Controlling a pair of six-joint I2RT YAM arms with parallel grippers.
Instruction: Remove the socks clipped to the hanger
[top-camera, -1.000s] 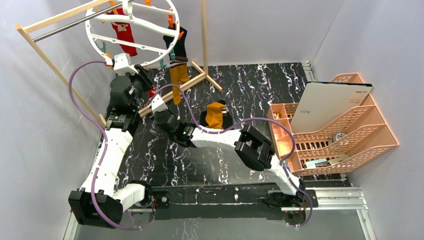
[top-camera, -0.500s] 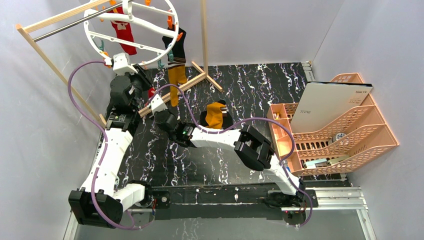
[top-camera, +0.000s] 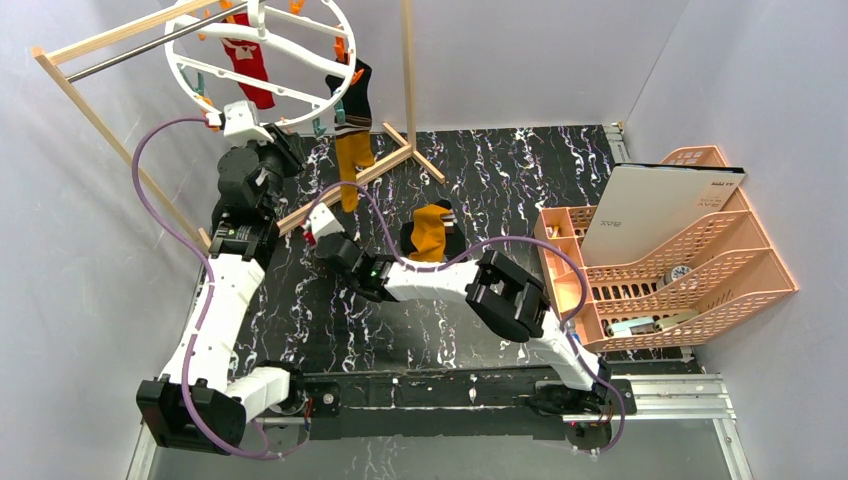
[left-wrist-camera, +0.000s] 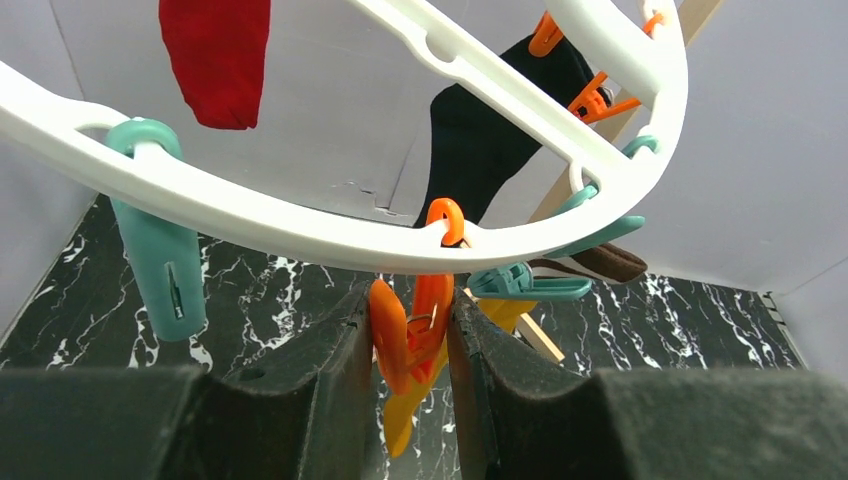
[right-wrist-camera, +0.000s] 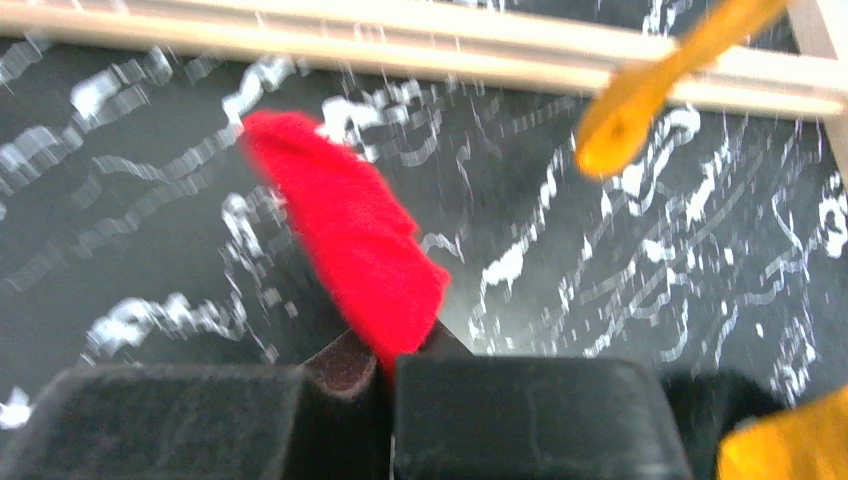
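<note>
The white round hanger hangs from the rack at the back left. My left gripper is at its lower rim. In the left wrist view its jaws squeeze an orange clip under the ring. One red sock and a black-and-mustard sock hang clipped to the hanger. My right gripper is low over the table and shut on another red sock, which is free of the hanger. A mustard-and-black sock lies on the table.
The wooden rack's base bar crosses the table just behind my right gripper. A teal clip hangs left of my left gripper's fingers. A peach basket rack with a white board stands at the right.
My right gripper has drawn back toward the near side with the red sock, away from the rack's base bar. The hanger and my left gripper have shifted slightly left.
</note>
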